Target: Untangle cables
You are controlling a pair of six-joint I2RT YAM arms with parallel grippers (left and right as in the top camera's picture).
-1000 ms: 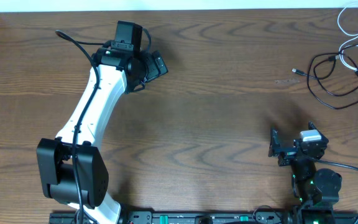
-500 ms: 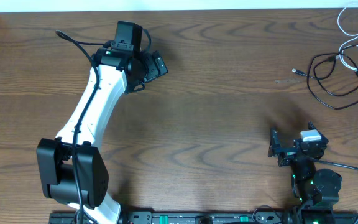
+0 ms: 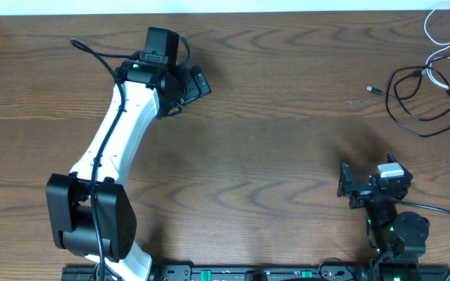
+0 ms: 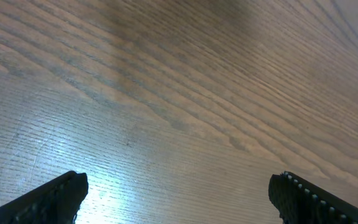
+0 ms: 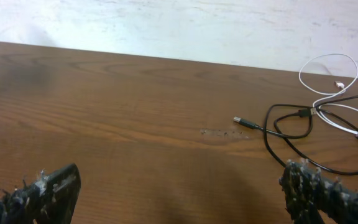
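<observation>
The cables lie at the table's far right corner. The black cable [image 3: 373, 91] lies in loose loops, its plug end pointing left. The white cable [image 3: 431, 27] curls behind it and crosses it. In the right wrist view the black cable [image 5: 246, 122] and white cable [image 5: 328, 55] lie ahead and to the right. My right gripper [image 3: 368, 168] [image 5: 179, 186] stands open near the front right, well short of the cables, with nothing between its fingers. My left gripper [image 3: 188, 95] [image 4: 179, 193] is open over bare wood at the far left, far from both cables.
The wooden table [image 3: 272, 140] fills the view, its far edge meeting a white surface [image 5: 166, 25]. The left arm [image 3: 112, 148] stretches diagonally across the left half. Thick black robot wires run at the left arm and at the right base [image 3: 444, 215].
</observation>
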